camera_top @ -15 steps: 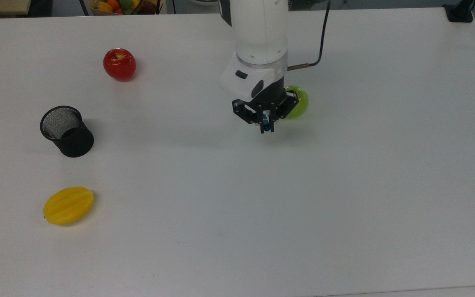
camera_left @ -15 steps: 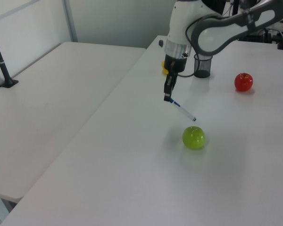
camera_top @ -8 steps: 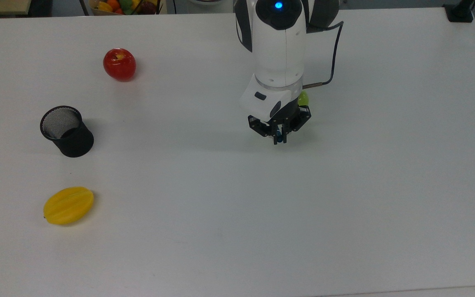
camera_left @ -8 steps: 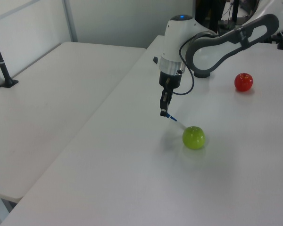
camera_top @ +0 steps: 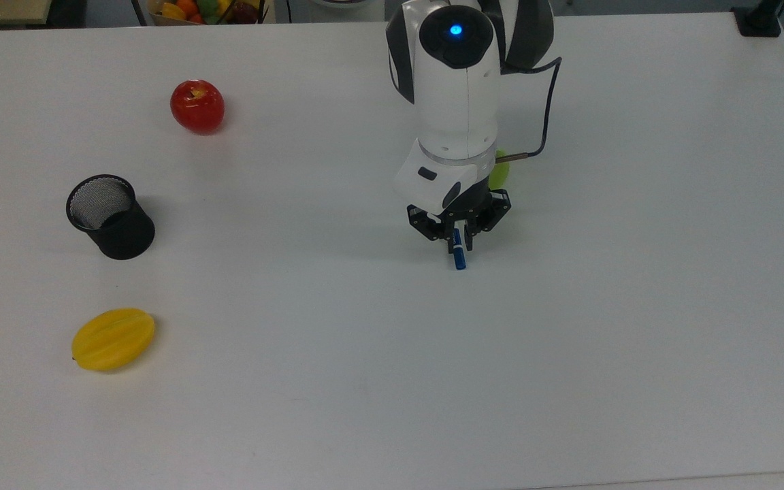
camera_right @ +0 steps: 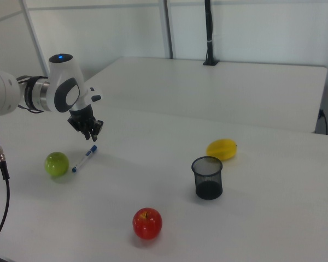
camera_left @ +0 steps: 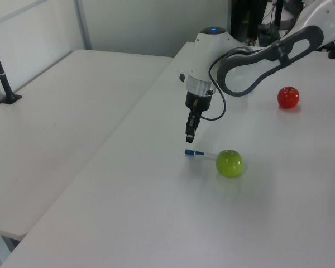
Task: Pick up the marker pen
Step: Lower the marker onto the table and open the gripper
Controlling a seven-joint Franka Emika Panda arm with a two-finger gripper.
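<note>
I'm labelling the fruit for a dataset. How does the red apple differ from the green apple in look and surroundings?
The red apple is red with a yellowish patch at its stem; the green apple is plain yellow-green. The red apple stands alone on the table, while the green apple has the marker pen lying at its side, under the gripper. Both are round, similar in size and rest on the same white table.

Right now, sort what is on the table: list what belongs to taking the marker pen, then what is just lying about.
Belongs to the job:
marker pen, lying on the table
claw, above the pen

Just lying about:
green apple
red apple
black mesh cup
yellow fruit
</note>
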